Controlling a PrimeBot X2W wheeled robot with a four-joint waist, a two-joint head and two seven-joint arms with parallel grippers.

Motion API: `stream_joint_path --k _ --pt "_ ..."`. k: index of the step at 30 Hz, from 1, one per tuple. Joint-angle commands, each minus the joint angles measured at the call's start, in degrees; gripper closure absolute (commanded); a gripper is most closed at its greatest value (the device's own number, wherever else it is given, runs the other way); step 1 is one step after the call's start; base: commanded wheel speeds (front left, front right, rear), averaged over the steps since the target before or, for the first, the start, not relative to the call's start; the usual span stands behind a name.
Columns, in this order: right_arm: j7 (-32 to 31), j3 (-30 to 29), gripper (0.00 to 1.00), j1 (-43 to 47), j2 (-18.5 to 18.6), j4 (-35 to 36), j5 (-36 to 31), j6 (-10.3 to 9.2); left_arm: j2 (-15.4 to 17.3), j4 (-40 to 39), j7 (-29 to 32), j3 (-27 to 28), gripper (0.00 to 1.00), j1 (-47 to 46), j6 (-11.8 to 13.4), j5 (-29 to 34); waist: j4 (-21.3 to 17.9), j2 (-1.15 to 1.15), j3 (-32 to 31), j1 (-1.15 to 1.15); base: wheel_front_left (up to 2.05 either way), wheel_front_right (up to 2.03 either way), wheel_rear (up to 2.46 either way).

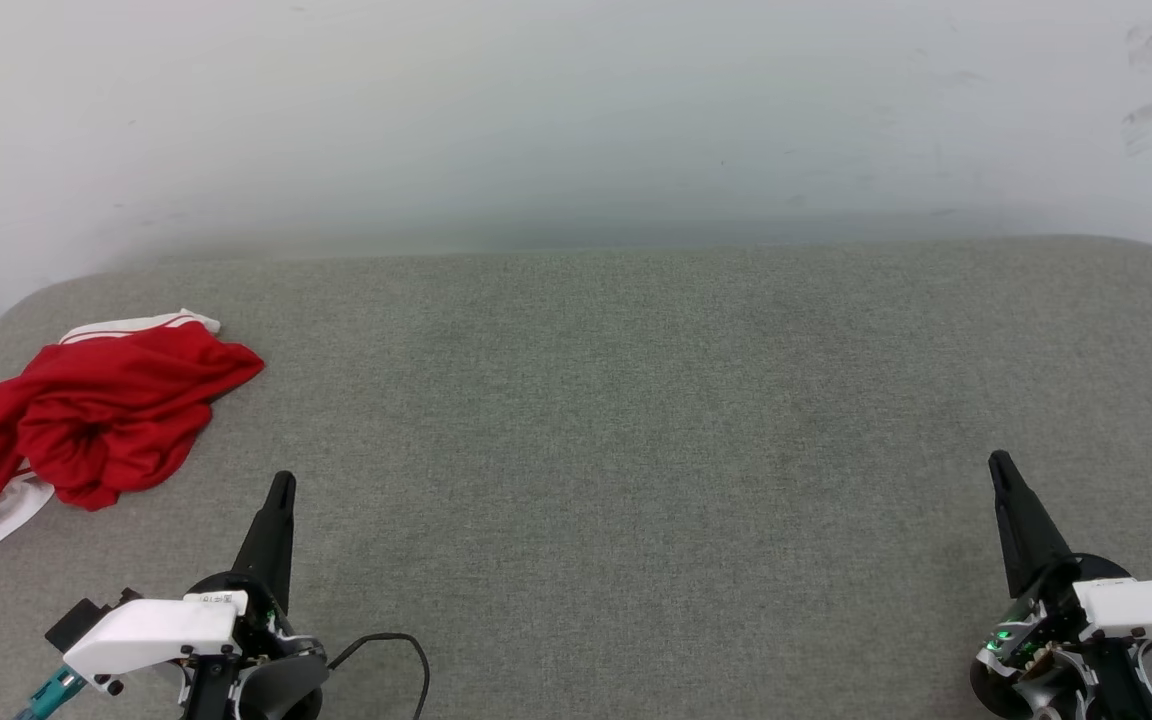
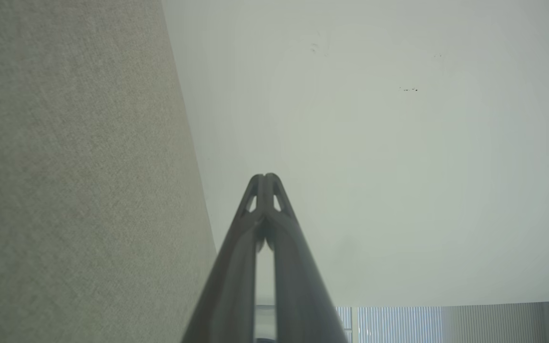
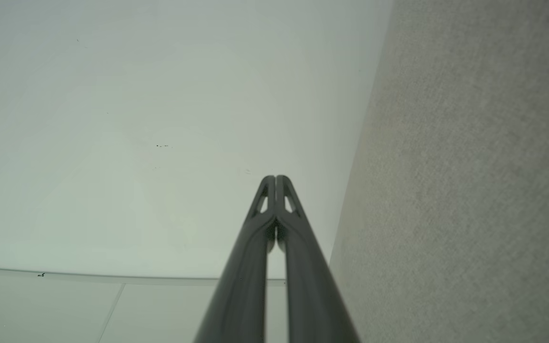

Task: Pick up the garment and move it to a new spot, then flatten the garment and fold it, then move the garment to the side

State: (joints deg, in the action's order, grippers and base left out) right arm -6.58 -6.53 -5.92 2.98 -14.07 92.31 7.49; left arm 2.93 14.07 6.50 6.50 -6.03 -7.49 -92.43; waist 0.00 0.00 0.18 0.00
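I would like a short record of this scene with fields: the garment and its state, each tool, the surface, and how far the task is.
garment: red with white parts, crumpled in a heap at the far left of the surface, cut off by the left edge of the head view
surface: grey woven fabric, rounded far corners
left tool: shut, empty, near the garment but apart from it
right tool: shut, empty, far from the garment
wall: pale, a few marks
task: garment not yet picked up

One garment (image 1: pixel 106 420), two grippers (image 1: pixel 283 482) (image 1: pixel 999 462), and seemingly one padded surface (image 1: pixel 636 450).
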Motion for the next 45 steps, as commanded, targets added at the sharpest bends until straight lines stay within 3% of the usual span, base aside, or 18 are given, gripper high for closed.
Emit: stream_joint_path --k 1,40,41,45 --pt "0.0 0.0 1.0 -0.6 -0.2 0.0 0.2 0.0 -0.1 0.0 0.2 0.2 1.0 -0.4 0.0 0.1 0.0 0.0 0.0 0.0 0.0 0.0 0.0" --pt "0.0 0.0 1.0 -0.6 -0.2 0.0 0.2 0.0 -0.1 0.0 0.2 0.1 1.0 -0.4 0.0 0.1 0.0 0.0 0.0 0.0 0.0 0.0 0.0" --pt "0.0 0.0 0.0 0.0 0.0 0.0 0.0 0.0 0.0 0.0 0.0 0.0 0.0 0.0 0.0 0.0 0.0 0.0 0.0 0.0 0.0 0.0 0.0" --pt "0.6 0.5 0.0 1.9 0.0 -1.4 -0.4 0.0 -0.2 1.5 -0.8 -0.4 0.0 1.8 0.0 0.5 0.0 0.0 0.0 0.0 0.0 0.0 0.0"
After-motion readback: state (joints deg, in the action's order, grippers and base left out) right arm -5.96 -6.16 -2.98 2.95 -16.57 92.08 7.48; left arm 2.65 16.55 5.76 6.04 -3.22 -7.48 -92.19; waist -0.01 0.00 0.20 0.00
